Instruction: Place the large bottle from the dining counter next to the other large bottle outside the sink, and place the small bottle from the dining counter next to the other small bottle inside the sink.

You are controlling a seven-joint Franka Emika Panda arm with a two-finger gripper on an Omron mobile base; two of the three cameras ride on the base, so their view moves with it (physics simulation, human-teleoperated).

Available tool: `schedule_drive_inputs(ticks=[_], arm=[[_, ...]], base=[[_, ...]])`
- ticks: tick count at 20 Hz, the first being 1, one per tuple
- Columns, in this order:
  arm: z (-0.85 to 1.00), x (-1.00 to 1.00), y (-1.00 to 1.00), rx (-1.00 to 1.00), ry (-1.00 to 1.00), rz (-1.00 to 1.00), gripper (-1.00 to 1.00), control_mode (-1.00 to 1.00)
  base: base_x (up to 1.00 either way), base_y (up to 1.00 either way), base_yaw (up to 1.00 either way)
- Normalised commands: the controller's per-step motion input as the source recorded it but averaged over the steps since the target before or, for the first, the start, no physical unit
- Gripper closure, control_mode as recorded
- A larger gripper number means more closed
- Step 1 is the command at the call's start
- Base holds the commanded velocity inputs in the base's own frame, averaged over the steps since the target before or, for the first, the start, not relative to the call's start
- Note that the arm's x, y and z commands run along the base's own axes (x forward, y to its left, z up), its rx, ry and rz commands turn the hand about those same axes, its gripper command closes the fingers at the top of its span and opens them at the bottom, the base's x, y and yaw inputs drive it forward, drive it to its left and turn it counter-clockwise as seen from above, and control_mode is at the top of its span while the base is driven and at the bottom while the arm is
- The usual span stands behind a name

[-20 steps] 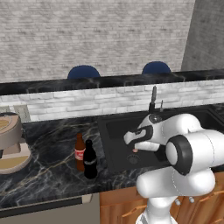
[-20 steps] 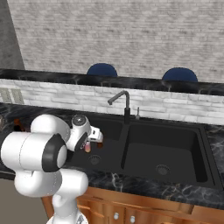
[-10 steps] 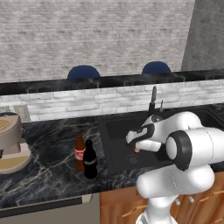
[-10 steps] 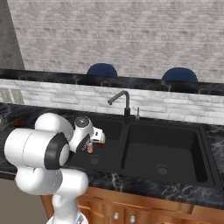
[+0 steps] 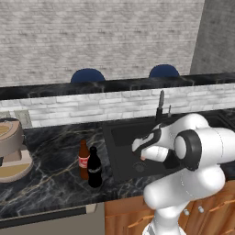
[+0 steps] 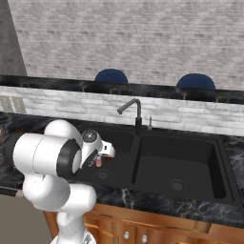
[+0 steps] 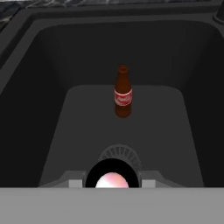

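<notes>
The gripper [image 7: 112, 183] holds the small pink bottle [image 7: 112, 180] between its jaws, above the sink [image 7: 52, 113], near another small bottle [image 7: 123, 92].

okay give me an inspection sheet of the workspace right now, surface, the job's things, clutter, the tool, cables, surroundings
Surface: black marble counter with the dark double sink set into it.
Job's things: black large bottle stands beside the amber large bottle on the counter left of the sink. A small brown bottle with a red label stands upright on the basin floor. The pale-pink small bottle sits in the tool, above the drain.
Clutter: tan appliance at the counter's left end.
Tool: tool hangs low over the left basin, shut on the pink bottle.
Cables: nothing seen.
Surroundings: faucet, brick wall, two blue stools behind the dining counter.
</notes>
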Motion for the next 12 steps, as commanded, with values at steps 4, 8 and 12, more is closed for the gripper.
schedule_drive_inputs(ticks=[4, 8, 12], arm=[[-0.11, 0.00, 0.00, 0.00, -0.02, 0.00, 1.00, -1.00], [-0.12, 0.00, 0.00, 0.00, -0.03, 0.00, 1.00, -1.00], [-0.15, 0.00, 0.00, 0.00, -0.03, 0.00, 1.00, -1.00]], base=[[0.00, 0.00, 0.00], [0.00, 0.00, 0.00], [0.00, 0.00, 0.00]])
